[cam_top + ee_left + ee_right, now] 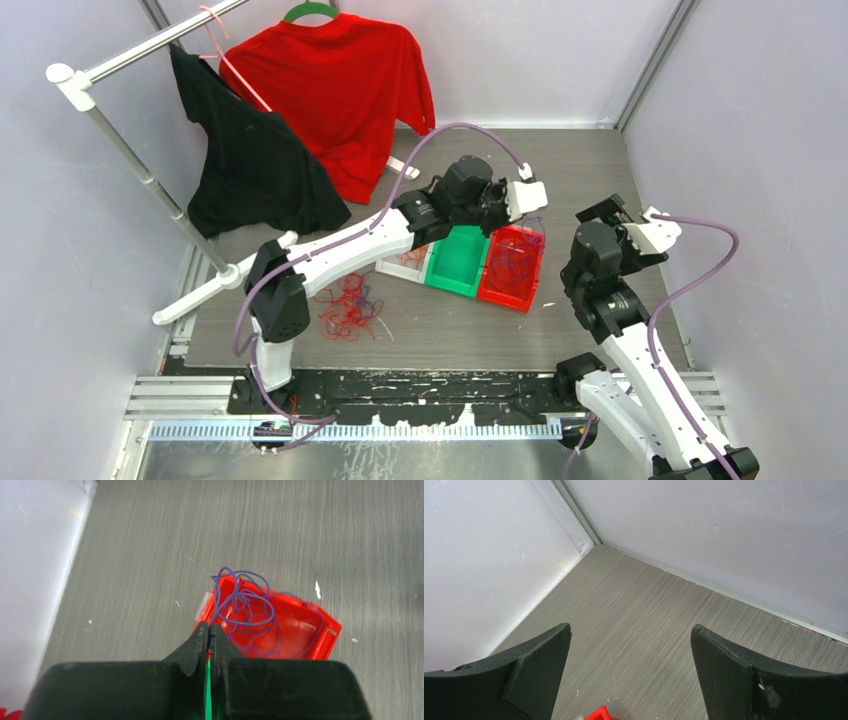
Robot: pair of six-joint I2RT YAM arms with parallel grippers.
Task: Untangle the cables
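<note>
Here the left gripper (210,630) is pinched tight on a strand of the purple cable (245,600), whose loops trail into the red bin (327,630), just right of the green bin (460,262). This looks like the drop-off step, so the next move is parting the jaws. The right gripper (629,635) gapes wide and empty at the right. The red-and-orange tangle (345,308) lies near-left on the table (600,180).

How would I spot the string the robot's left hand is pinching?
On the grey table, find the red bin beside the green bin. The left hand is shut on a thin purple cable looping over that bin. Unlike the mostly red tangle lying on the table, it is purple and held in a hand.
</note>
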